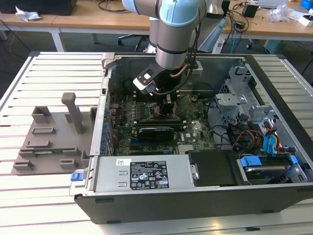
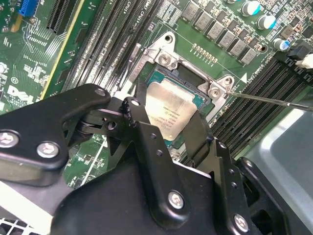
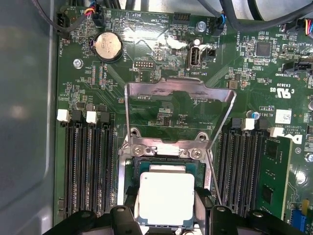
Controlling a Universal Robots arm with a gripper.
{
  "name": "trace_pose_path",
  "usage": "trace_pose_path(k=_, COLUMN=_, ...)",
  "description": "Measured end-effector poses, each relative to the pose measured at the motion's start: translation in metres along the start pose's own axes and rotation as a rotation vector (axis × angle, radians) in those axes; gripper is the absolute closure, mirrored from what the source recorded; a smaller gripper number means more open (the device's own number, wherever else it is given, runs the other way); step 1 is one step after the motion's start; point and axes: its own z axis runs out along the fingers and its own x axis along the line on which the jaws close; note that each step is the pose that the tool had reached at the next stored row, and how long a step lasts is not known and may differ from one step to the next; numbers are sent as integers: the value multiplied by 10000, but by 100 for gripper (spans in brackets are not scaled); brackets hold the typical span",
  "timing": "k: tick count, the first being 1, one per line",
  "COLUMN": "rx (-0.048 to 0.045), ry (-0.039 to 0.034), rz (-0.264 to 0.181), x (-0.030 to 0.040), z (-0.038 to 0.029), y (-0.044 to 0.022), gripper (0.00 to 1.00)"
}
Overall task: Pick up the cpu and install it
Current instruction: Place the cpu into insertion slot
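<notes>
A robot arm (image 1: 171,29) is reached down into an open computer case (image 1: 274,73) that is laid flat on a slatted worktop (image 1: 49,68). The socket (image 3: 161,151) on the green motherboard (image 1: 195,127) is taken as the landmark.

In both wrist views the cpu (image 3: 166,198) (image 2: 168,110) is seen directly over the socket, silvery top up and squared with the socket's frame. Whether it is fully seated or lying just above the contacts cannot be told.

The tool (image 3: 166,208) (image 2: 166,115) is not yet clamped on the cpu: 2 black fingers (image 3: 131,208) (image 2: 142,127) are set astride 2 opposite edges of the chip.

The socket's load plate (image 3: 146,90) is swung open and stands raised from the hinge side of the socket. A thin lever rod (image 2: 269,100) is angled out from 1 corner of the socket.

Black memory slots (image 3: 88,166) are ranged just beside the socket on 2 opposite sides. A coin cell (image 3: 107,46) is set on the board well beyond the open plate, away from the socket.

In the exterior view a grey fixture (image 1: 54,137) is laid on the worktop outside the case, well apart from the socket, toward the exterior view's left.
</notes>
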Motion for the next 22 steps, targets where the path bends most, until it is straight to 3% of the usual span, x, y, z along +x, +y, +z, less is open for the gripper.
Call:
trace_pose_path(k=5, rx=-10, ry=15, rz=3, x=3, z=5, y=2, gripper=45)
trace_pose_path(k=6, rx=-6, ry=10, rz=3, x=2, z=4, y=1, gripper=38)
trace_pose_path(k=13, rx=-2, ry=3, rz=5, x=0, z=-36, y=-2, gripper=38)
trace_pose_path(k=15, rx=-7, ry=113, rz=0, x=6, z=-36, y=-7, gripper=38)
trace_pose_path(k=16, rx=-9, ry=123, rz=-1, x=7, z=-35, y=-7, gripper=38)
trace_pose_path(k=22, rx=-7, ry=114, rz=0, x=11, z=-133, y=-12, gripper=38)
